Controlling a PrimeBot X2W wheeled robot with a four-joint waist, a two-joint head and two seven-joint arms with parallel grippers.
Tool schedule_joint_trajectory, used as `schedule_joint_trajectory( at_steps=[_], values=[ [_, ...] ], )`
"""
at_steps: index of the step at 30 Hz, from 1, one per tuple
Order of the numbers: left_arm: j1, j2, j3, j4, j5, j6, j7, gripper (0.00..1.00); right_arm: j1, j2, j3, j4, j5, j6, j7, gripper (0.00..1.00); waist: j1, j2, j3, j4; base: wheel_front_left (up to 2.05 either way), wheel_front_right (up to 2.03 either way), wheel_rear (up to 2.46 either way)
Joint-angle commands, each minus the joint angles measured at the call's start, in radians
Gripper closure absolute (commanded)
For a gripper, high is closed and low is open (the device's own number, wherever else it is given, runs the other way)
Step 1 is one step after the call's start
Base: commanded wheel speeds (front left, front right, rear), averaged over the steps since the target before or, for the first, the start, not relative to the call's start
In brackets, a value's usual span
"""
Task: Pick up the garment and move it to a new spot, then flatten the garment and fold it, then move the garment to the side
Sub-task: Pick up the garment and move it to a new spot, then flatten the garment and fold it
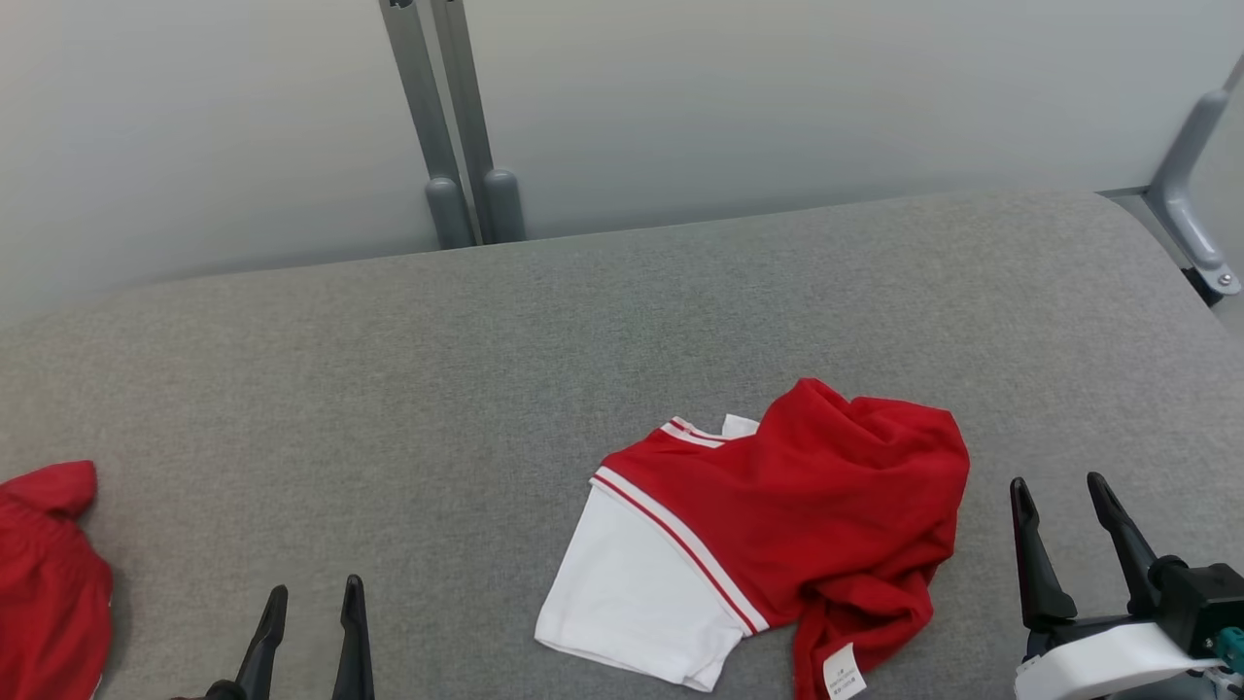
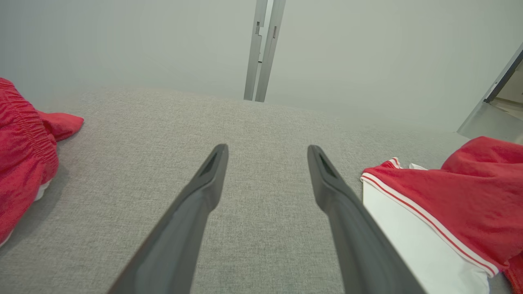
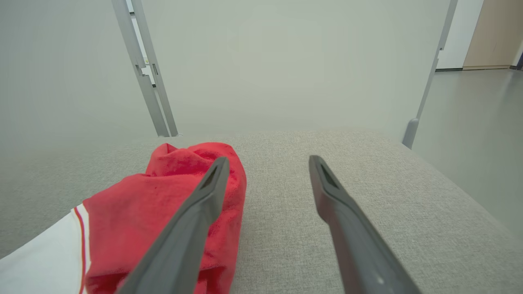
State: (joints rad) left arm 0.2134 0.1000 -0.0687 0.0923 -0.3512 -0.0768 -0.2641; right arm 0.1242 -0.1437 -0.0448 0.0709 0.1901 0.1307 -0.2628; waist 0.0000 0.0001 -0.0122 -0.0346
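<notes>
Nearest me in the head view, my left fingers [image 1: 268,622] and right fingers [image 1: 1032,554] stand spread and empty. The red-and-white garment [image 1: 816,506] lies crumpled near-right on the grey tabletop [image 1: 389,389], with another red cloth [image 1: 49,574] at the left edge. Left wrist view: garment [image 2: 449,196] right of the spread fingers. Right wrist view: garment [image 3: 155,204] just left.

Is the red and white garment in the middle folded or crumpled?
Crumpled: the garment lies bunched on the grey surface, its red part wrinkled, its white part flat.
</notes>
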Motion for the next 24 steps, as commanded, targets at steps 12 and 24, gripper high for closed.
schedule_joint_trajectory(
  at_steps=[12,24],
  values=[
    [0.023,-0.039,0.049,-0.019,0.055,-0.046,0.0,0.0,-0.006,0.002,0.029,0.014,0.007,0.0,-0.003,0.0,0.0,-0.0001,-0.025,0.018,0.0,0.0,0.0],
    [-0.002,-0.045,0.049,-0.031,0.077,-0.054,0.0,0.0,-0.018,0.003,0.031,0.006,0.013,0.0,-0.003,0.0,0.0,-0.0001,-0.005,-0.024,0.0,0.0,0.0]
  ],
)
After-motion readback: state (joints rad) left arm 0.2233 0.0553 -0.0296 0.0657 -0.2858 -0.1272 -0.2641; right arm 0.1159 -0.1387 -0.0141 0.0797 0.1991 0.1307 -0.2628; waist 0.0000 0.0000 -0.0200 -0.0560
